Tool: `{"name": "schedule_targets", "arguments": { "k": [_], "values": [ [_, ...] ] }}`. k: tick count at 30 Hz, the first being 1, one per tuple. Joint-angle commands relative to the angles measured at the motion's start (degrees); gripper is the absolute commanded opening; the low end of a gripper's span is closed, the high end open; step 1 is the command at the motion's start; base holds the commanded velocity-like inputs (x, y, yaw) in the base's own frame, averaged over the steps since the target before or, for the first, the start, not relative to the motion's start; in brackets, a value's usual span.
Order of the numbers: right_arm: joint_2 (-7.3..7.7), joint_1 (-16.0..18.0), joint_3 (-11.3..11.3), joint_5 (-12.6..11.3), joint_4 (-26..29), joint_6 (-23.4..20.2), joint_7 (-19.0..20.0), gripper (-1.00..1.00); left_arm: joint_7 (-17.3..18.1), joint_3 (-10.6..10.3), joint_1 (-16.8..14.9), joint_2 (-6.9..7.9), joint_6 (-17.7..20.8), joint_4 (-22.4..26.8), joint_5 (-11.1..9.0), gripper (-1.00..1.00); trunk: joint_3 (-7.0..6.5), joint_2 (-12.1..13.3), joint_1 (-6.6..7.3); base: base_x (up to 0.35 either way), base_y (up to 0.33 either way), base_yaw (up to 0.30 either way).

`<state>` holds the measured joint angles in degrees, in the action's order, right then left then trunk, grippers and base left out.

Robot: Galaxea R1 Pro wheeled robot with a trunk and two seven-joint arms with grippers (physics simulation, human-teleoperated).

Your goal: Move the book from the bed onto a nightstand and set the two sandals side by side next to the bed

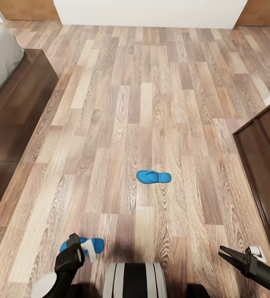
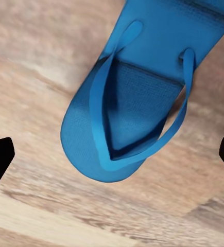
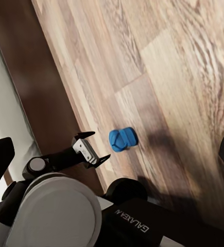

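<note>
Left gripper (image 1: 82, 246) spread wide over near sandal (image 2: 137, 98) on plank floor (image 1: 151, 103) | right gripper (image 1: 226, 253) parted, empty | second sandal (image 1: 153, 176) farther out | bed (image 1: 2, 66) at left

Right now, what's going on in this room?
A two-armed robot is tidying blue sandals on the wood floor. Its left claw hangs open just above one sandal near its base, not gripping it. The second sandal lies alone farther out, mid-floor. The right claw is open and holds nothing. The bed is off to the left, and a dark cabinet stands on the right.
</note>
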<state>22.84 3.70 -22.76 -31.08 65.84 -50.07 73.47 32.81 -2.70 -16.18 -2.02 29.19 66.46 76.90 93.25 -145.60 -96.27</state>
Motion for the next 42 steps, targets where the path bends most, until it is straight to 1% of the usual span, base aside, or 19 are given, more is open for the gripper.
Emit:
{"name": "schedule_targets", "arguments": {
  "k": [1,3,12,17,42],
  "values": [
    [0.01,0.0,0.0,-0.2,0.0,-0.4,0.0,1.0,0.4,-0.1,0.0,0.0,0.2,0.1,0.4,1.0,0.26,0.0,-0.01,0.0,0.0,0.0],
    [0.01,0.0,0.0,-0.2,0.0,-0.4,0.0,1.0,0.4,-0.1,0.0,0.0,0.2,0.1,0.4,1.0,0.7,-0.1,-0.07,0.0,0.0,0.0],
    [0.01,0.0,0.0,-0.2,0.0,-0.4,0.0,1.0,0.4,-0.1,0.0,0.03,0.2,0.1,0.4,1.0,0.7,-0.1,-0.07,0.0,0.0,0.0],
    [0.01,0.0,0.0,-0.2,0.0,-0.4,0.0,1.0,0.4,-0.1,0.0,0.07,0.2,0.1,0.4,1.0,1.81,-0.1,-0.19,0.0,0.0,0.0],
    [0.01,0.0,0.0,-0.2,0.0,-0.4,0.0,1.0,0.4,-0.1,0.0,0.16,0.2,0.2,0.5,1.0,1.81,-0.1,-0.19,0.0,0.0,0.0]
  ]
}}
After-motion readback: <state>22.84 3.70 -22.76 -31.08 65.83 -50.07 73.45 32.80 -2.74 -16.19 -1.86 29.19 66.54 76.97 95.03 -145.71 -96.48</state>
